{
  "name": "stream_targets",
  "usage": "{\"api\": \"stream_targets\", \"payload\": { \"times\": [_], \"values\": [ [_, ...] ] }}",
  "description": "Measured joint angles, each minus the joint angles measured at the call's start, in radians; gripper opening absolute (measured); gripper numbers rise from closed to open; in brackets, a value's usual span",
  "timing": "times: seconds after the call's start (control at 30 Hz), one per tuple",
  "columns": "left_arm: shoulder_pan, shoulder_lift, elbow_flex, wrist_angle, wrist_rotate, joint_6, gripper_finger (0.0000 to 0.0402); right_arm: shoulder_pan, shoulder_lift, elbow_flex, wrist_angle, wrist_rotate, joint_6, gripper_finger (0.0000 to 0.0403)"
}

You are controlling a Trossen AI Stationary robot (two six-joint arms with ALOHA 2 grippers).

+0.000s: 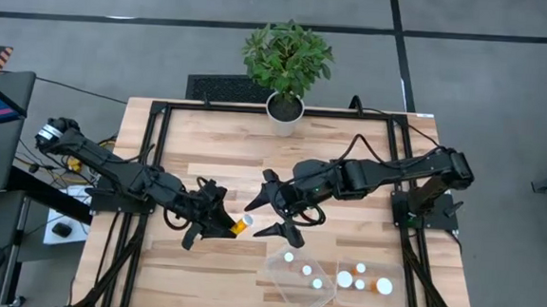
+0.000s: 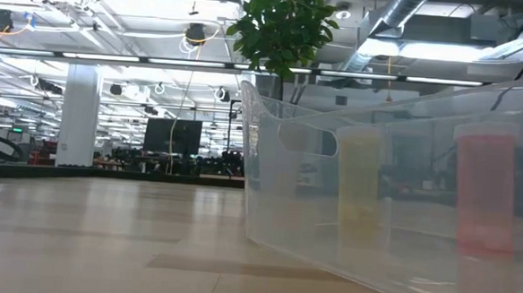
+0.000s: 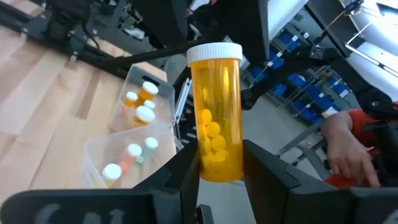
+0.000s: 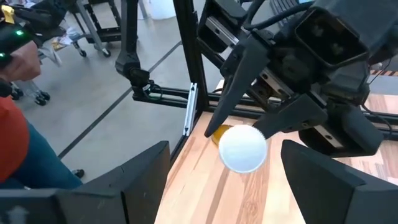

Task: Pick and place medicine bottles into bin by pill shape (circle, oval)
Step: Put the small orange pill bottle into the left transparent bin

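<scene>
An amber medicine bottle [image 3: 216,112] with a white cap [image 4: 242,148] holds round yellow pills. My left gripper [image 1: 220,219] is shut on it over the middle of the table, and it also shows in the high view [image 1: 239,226]. My right gripper [image 1: 275,214] is open and empty, just right of the bottle, with its fingers facing the cap. Several other bottles stand in two clear bins [image 1: 299,286] [image 1: 367,297] near the front edge. The low view shows a yellowish bottle [image 2: 360,183] and a pinkish-red one [image 2: 485,185] through a bin wall. My left gripper pinches the bottle's lower body, near its base [image 3: 217,163], between its two fingers [image 3: 186,168]. The fingers come about level from the table's left and lie along the bottle. The capped end sticks out past the fingertips toward my right gripper. The bottle looks clear of the table.
A potted plant [image 1: 287,64] stands at the table's far edge. Black frame rails [image 1: 156,137] run along the table's left and right sides. A person is near the table; a hand [image 3: 342,140] and a red sleeve [image 4: 12,146] show in the wrist views.
</scene>
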State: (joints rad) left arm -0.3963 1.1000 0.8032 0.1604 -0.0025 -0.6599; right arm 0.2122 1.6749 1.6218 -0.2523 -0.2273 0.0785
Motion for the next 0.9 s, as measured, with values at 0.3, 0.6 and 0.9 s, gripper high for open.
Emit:
{"api": "stream_targets", "payload": {
  "times": [0.3, 0.6, 0.9],
  "values": [
    [0.024, 0.0, 0.0, 0.021, 0.051, -0.042, 0.0099, 0.001, 0.0, 0.0, -0.001, -0.011, 0.002, 0.0313],
    [0.034, 0.0, 0.0, 0.025, 0.083, -0.068, 0.0099, 0.0, 0.0, 0.0, -0.001, -0.019, -0.001, 0.0304],
    [0.034, 0.0, 0.0, 0.023, 0.085, -0.071, 0.0099, -0.015, 0.019, 0.0, 0.028, -0.033, -0.009, 0.0304]
  ]
}}
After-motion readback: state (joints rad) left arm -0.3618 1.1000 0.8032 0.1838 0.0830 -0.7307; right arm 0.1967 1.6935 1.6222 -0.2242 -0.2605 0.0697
